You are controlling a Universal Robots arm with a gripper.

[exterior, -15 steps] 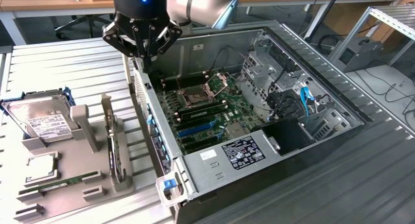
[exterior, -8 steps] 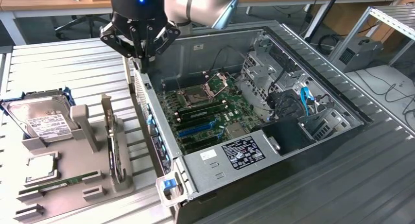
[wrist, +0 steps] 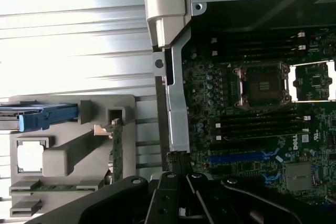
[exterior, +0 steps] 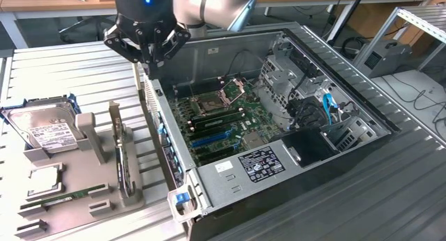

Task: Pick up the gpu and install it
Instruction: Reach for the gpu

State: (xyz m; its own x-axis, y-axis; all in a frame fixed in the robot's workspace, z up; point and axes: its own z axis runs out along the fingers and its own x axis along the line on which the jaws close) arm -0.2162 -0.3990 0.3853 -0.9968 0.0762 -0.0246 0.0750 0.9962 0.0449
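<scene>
The jaws are closed tight and hold nothing. They hang over the wall of the open computer case (exterior: 202, 55). The gpu (exterior: 120, 165) stands on its edge in the gray holder (exterior: 77, 199) on the tabletop (exterior: 70, 79), beside the case.

Exterior view: high, oblique, mid-distance, looking down on open computer case (exterior: 209, 55) and parts holder (exterior: 83, 173). Wrist view: close, straight down at case edge. Shared: motherboard (exterior: 244, 110), holder.
</scene>
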